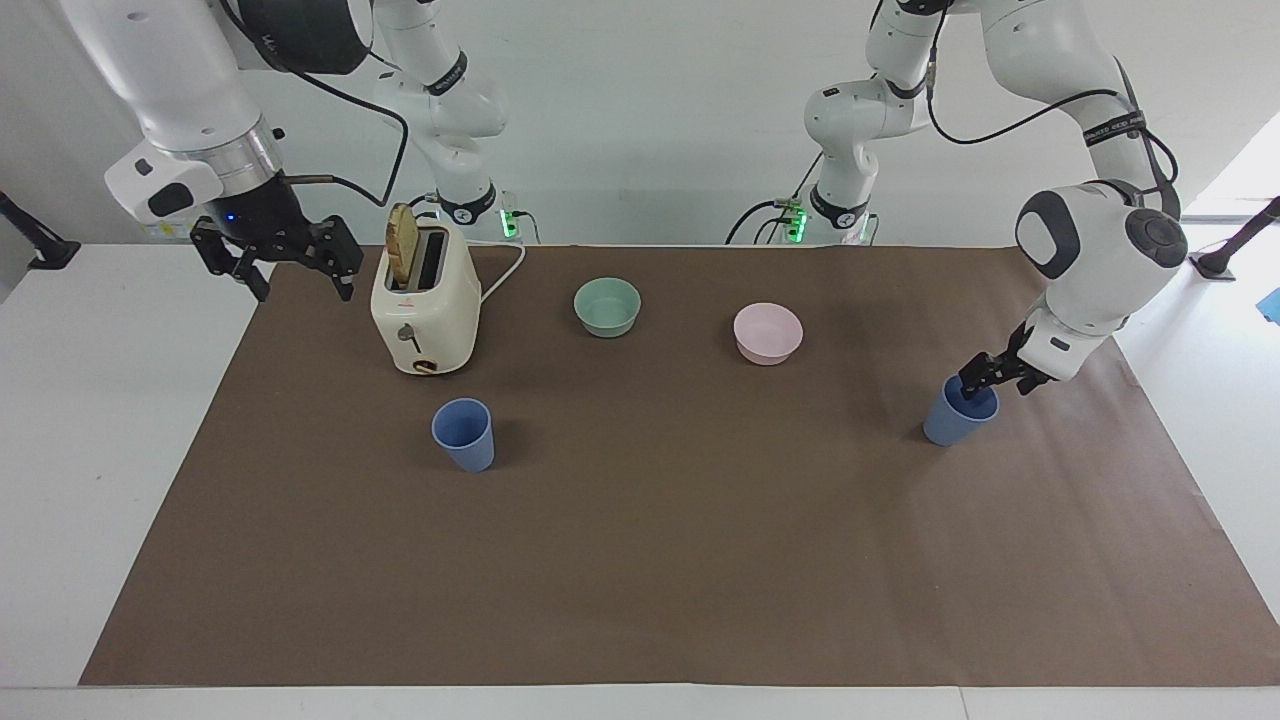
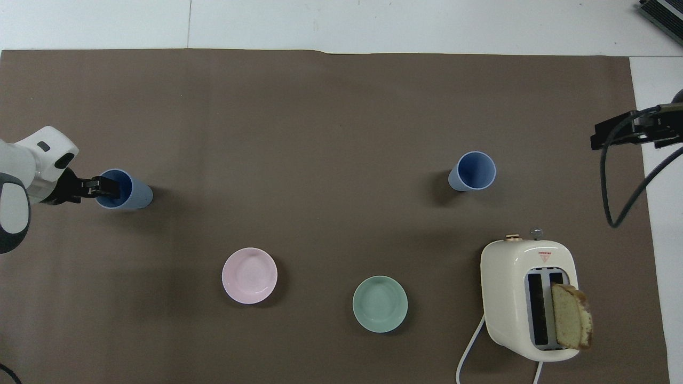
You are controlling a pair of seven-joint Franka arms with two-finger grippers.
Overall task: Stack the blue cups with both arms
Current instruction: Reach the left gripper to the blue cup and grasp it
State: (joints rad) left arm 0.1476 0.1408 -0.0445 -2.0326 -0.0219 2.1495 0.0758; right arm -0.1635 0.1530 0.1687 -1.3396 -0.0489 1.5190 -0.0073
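One blue cup [image 1: 950, 425] stands upright on the brown mat toward the left arm's end; it also shows in the overhead view [image 2: 137, 194]. My left gripper [image 1: 978, 388] is down at this cup's rim, open, its tips over the mouth [image 2: 106, 185]. The other blue cup [image 1: 463, 433] stands upright toward the right arm's end, farther from the robots than the toaster; it also shows in the overhead view [image 2: 473, 170]. My right gripper [image 1: 300, 283] waits open and empty in the air over the mat's edge beside the toaster; it also shows in the overhead view [image 2: 603, 137].
A cream toaster [image 1: 425, 310] holds a slice of bread [image 1: 403, 243] in one slot. A green bowl [image 1: 607, 305] and a pink bowl [image 1: 767, 332] sit nearer to the robots than the cups. The brown mat [image 1: 640, 560] covers the table.
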